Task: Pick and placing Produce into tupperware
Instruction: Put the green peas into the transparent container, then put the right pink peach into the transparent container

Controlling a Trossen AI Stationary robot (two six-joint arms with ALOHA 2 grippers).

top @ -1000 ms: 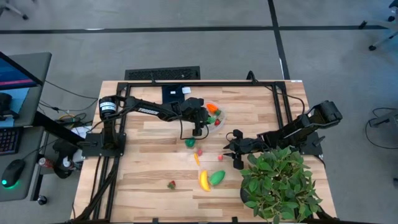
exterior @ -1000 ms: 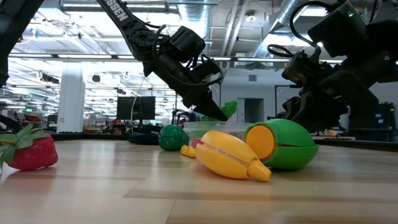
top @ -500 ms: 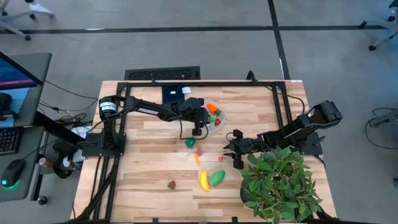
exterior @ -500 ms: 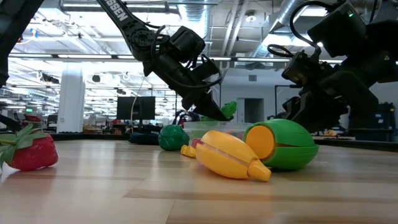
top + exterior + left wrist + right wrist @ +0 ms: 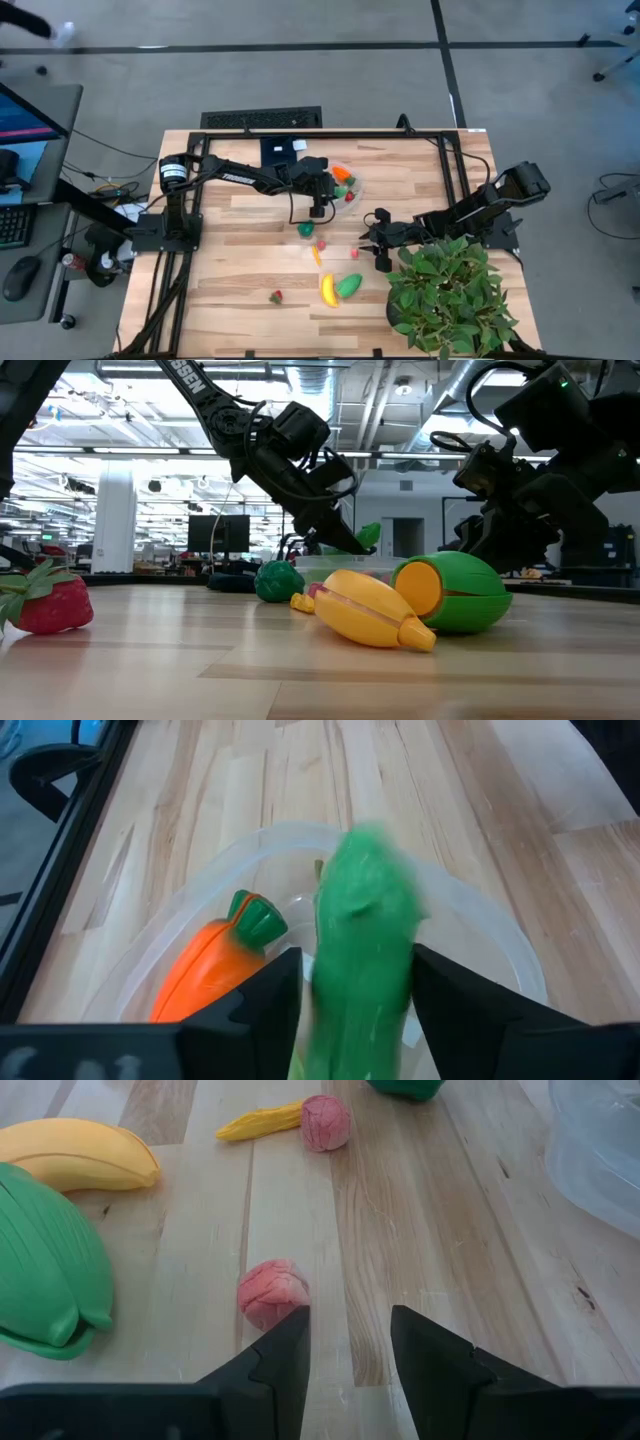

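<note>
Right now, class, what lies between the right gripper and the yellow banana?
In the right wrist view, only a small pink-red piece on bare wood lies between the right gripper and the banana.

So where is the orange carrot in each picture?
High view: the orange carrot lies in the tupperware, just right of the left gripper.
Low view: I cannot make it out; the tupperware sits behind the banana.
Left wrist view: the carrot lies in the tupperware, beside a green piece.
Right wrist view: not in it.
Shared landmark: the tupperware.
</note>
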